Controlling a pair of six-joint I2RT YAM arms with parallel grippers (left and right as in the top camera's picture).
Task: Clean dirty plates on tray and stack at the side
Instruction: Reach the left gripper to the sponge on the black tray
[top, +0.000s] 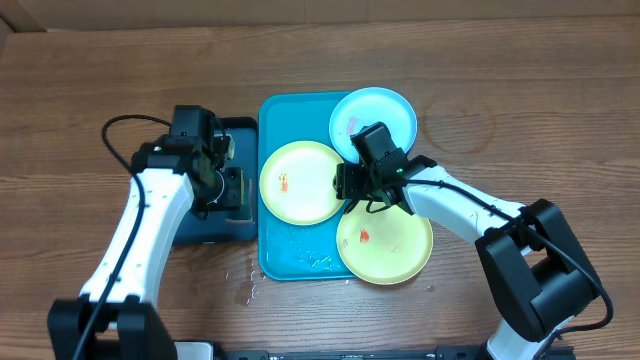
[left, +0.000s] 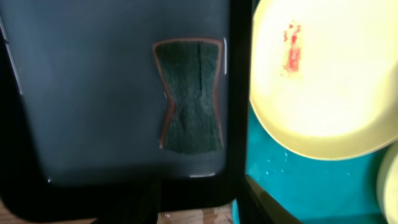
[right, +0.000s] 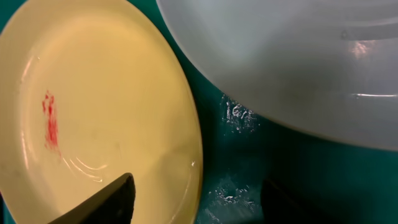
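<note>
Three plates in play, all on or over the turquoise tray (top: 272, 250) in the middle of a brown wooden desk (top: 520, 80). The left yellow plate (top: 300, 182) lies fully inside the tray with an orange smear on it. The blue plate (top: 385, 112) hangs over the tray's far right corner, and the near yellow plate (top: 390, 245), also smeared, overhangs the right rim. Water droplets glisten at the tray's near end and on the desk by its corner. There is plenty of bare wood to the right and along the far edge. The left is tighter: a dark tray (top: 240, 130) sits just beside the turquoise one, with a green sponge (left: 191, 96) lying in it. The left gripper (top: 232, 190) hovers over that dark tray, and its fingers are partly open. The right gripper (top: 347, 185) is down among all three plates, its fingers (right: 112, 199) spread and released at the left yellow plate's rim, gripping nothing.
</note>
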